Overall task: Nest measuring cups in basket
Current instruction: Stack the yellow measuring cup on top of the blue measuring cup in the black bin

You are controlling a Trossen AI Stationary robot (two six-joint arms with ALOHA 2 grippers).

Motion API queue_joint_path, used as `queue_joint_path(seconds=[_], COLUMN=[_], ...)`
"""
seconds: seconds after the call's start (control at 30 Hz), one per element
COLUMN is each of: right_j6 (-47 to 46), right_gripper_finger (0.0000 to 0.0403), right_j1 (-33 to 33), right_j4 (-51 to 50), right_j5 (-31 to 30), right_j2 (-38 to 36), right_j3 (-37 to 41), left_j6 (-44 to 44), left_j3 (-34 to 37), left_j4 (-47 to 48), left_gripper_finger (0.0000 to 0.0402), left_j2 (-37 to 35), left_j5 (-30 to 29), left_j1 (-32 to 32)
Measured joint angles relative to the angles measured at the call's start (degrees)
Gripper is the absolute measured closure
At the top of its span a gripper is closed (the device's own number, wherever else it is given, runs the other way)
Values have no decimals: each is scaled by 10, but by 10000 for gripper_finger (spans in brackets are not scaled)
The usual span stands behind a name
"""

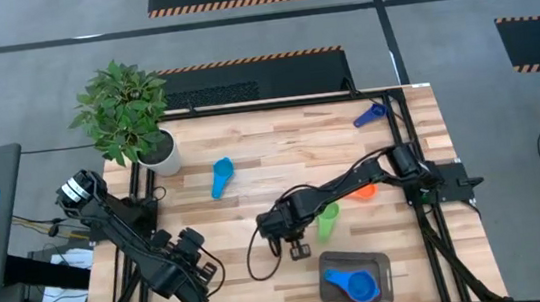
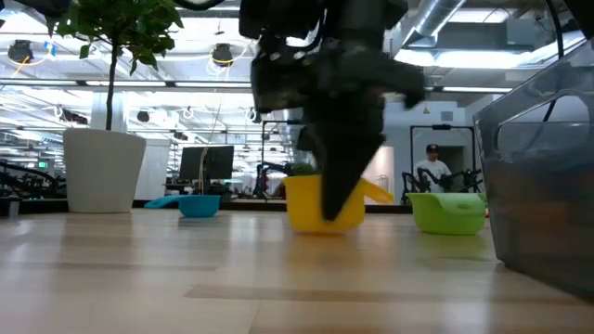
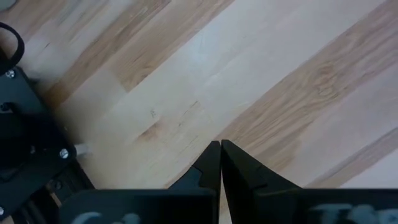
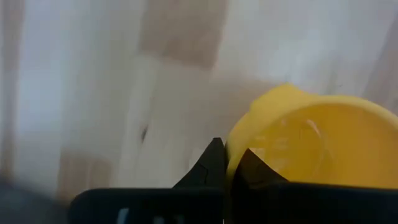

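Note:
My right gripper stands at the table's middle, shut on a yellow measuring cup that the gripper hides from above. A green cup lies just right of it, and an orange cup beyond that. A light blue cup rests farther left, and a dark blue cup lies near the far right corner. The dark mesh basket at the near edge holds two nested blue cups. My left gripper waits shut over bare wood at the near left. My right gripper pinches the yellow cup's rim, one finger inside the bowl and one outside. The fingers come from above, pointing down. The cup stays upright, its handle level, its base at or just above the table top.
A potted plant stands at the far left corner. In the low view the basket's wall rises close on the right. My right gripper stands between the light blue cup and the basket.

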State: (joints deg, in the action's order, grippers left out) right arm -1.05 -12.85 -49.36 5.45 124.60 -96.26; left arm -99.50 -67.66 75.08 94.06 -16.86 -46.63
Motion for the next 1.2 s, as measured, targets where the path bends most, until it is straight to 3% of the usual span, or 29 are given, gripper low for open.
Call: queue_joint_path(seconds=[0.23, 0.5, 0.6, 0.93, 1.2], right_j6=[150, 210, 198, 75, -33], right_gripper_finger=[394, 394, 394, 394, 394], right_j1=[-14, -44, -62, -161, -280], right_j4=[-172, -355, -409, -406, -403], right_j5=[-1, -5, -5, 7, 5], right_j2=[0, -2, -2, -41, -50], right_j3=[-82, -196, -224, -225, -223], left_j6=[36, 38, 44, 65, 75], left_j3=[0, 0, 0, 0, 0], left_j4=[0, 0, -1, -8, -58], left_gripper_finger=[401, 401, 401, 401, 401], left_j2=[0, 0, 0, 0, 0], left_j5=[-11, -19, -19, -20, -48], left_j1=[1, 1, 1, 1, 1])
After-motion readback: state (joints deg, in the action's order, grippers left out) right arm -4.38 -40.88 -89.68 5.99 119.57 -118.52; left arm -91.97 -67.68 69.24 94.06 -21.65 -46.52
